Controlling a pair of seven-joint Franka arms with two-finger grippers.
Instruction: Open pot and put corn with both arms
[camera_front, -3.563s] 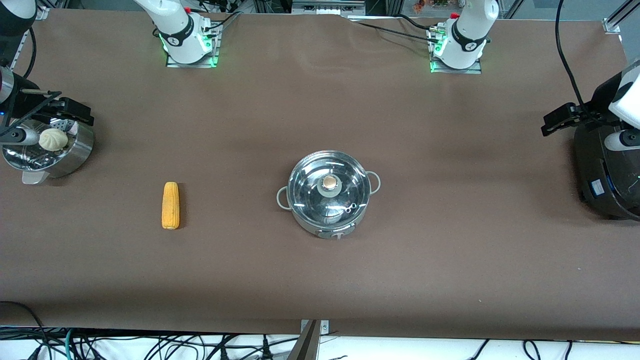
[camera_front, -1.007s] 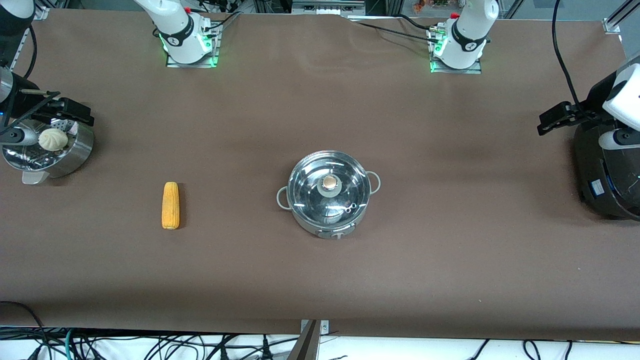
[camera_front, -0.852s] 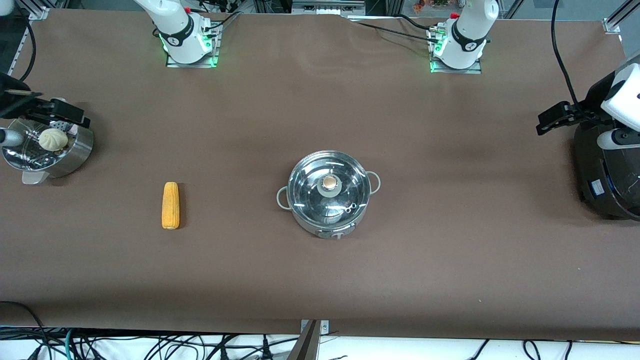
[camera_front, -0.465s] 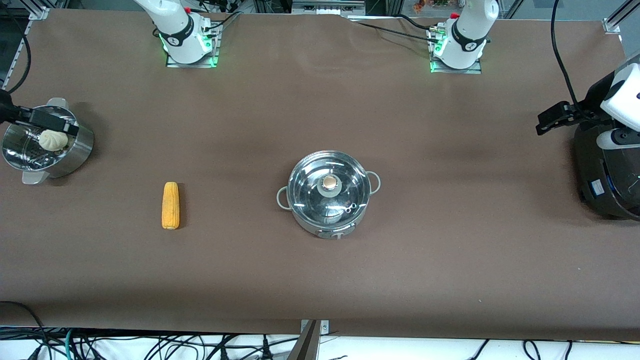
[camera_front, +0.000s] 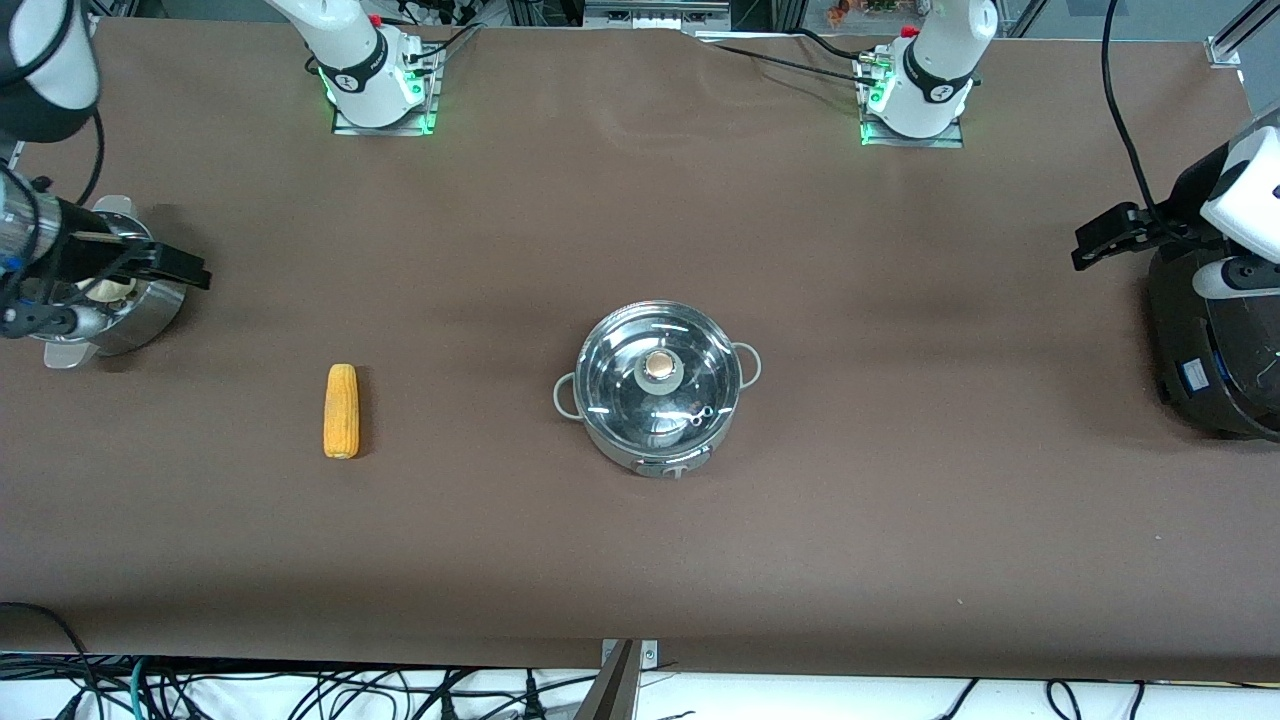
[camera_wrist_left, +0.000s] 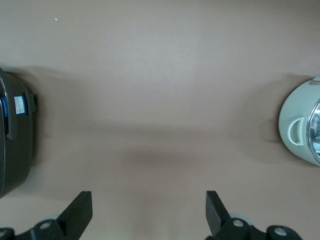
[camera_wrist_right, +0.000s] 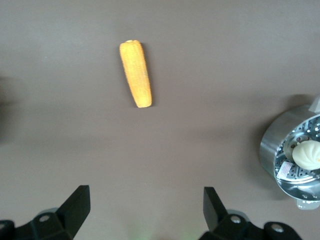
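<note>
A shiny round stainless-steel pot (camera_front: 657, 388) with a glass lid and tan knob (camera_front: 658, 365) sits closed near the middle of the brown worktop (camera_front: 640, 560). The slim yellow-orange corn cob (camera_front: 341, 411) lies flat toward the right arm's end, well apart from the pot. The right pincer (camera_front: 165, 265) hangs with its fingers spread wide and empty, over the rim of a perforated steel steamer basket (camera_front: 135, 320) holding a pale bun (camera_wrist_right: 307, 154). The left pincer (camera_front: 1105, 238), also wide and empty, hovers beside a large black cooker (camera_front: 1205, 350) at the left arm's end.
</note>
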